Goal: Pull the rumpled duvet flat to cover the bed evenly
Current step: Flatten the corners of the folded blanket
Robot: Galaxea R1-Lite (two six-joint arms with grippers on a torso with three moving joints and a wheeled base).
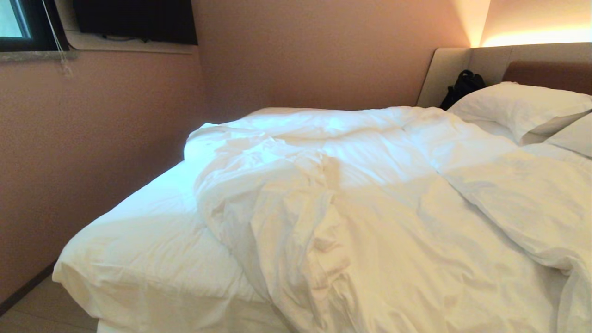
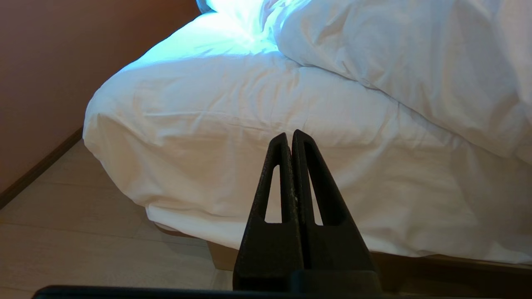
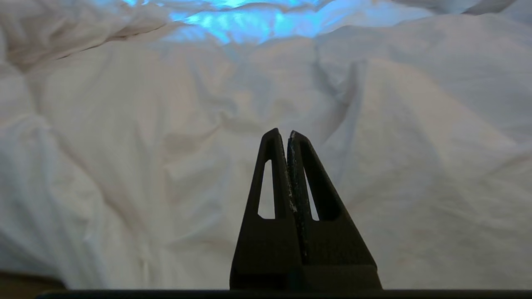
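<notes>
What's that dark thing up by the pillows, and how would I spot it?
Start at the beige headboard in the far corner of the bed. A black bag leans against it, just beyond the nearest pillow. It is the only dark item among white bedding.

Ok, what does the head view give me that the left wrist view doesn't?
Head view only: pillows, headboard, a black bag, a window, and the duvet bunched toward the right. Left wrist view only: the shut left gripper off the bed's corner, and the bed base. Both: bare sheet, duvet edge, wall, floor.
</notes>
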